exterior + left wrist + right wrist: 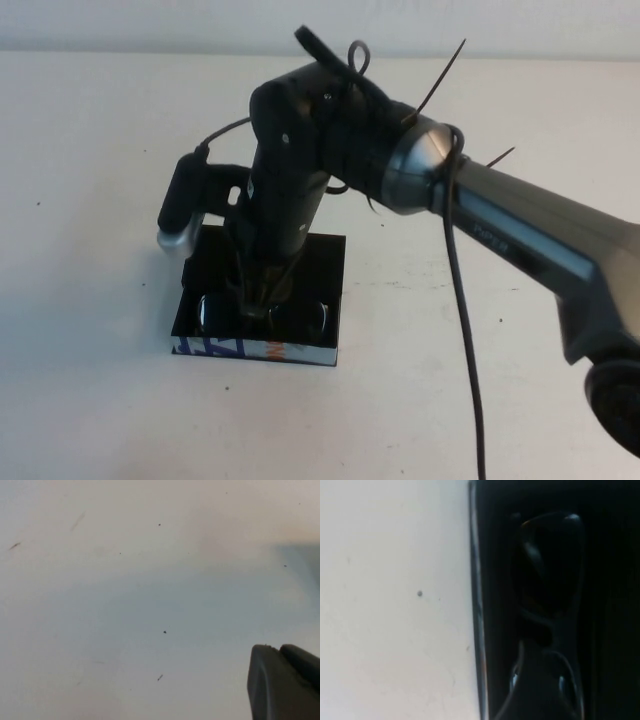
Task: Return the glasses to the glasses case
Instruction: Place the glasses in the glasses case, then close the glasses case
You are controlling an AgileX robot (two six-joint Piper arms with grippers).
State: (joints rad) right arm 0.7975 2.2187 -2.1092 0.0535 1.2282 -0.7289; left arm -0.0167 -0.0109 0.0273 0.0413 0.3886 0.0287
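The glasses case [322, 262] is a black open box with a blue, white and orange printed front, lying left of the table's centre. The glasses [313, 318] lie inside it along the front wall, dark lenses on both sides of my right gripper [256, 308]. That gripper reaches straight down into the case, over the middle of the glasses. In the right wrist view the glasses [547, 560] lie in the dark case [481, 580], beside its wall. My left gripper [277, 647] is shut and empty over bare table. It is out of the high view.
The white table [480, 360] surrounds the case on all sides. The right arm's black cable [462, 330] hangs down across the right half. A wrist camera [182, 205] juts out to the left, above the case.
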